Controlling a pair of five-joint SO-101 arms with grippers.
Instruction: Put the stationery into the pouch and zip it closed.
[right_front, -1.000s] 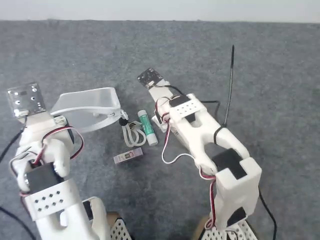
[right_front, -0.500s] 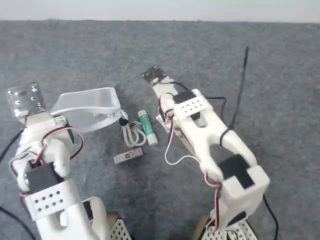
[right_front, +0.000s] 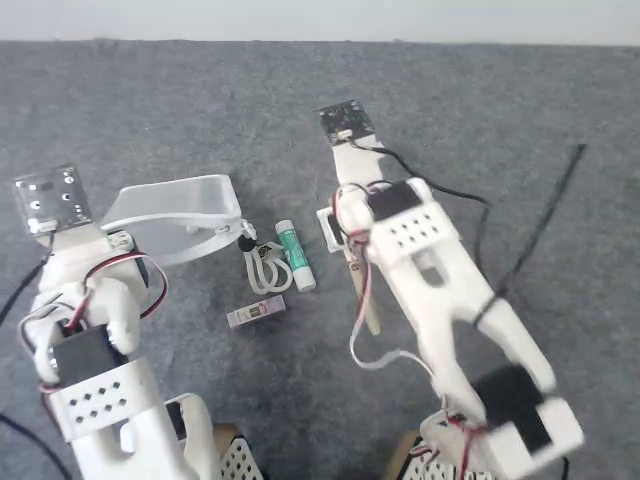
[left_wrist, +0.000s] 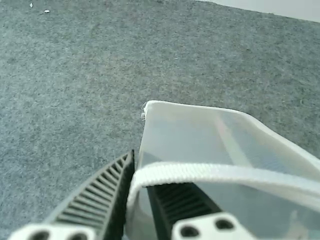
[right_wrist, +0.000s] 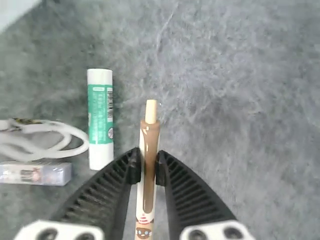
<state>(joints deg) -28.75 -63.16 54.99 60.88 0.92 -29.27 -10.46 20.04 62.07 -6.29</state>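
The right tool (right_wrist: 146, 156) squeezes the pen (right_wrist: 150, 127) over the bench (right_wrist: 240, 75), ready to carry it to the pouch (left_wrist: 210, 145), which the left tool (left_wrist: 140, 172) pinches by its rim and holds up so its mouth is open.

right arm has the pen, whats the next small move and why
Probably carry the pen across toward the open mouth of the pouch. The right gripper is shut on the pen, the left gripper holds the pouch rim up and open, and the glue stick lies between them, so a lifted path seems safest.
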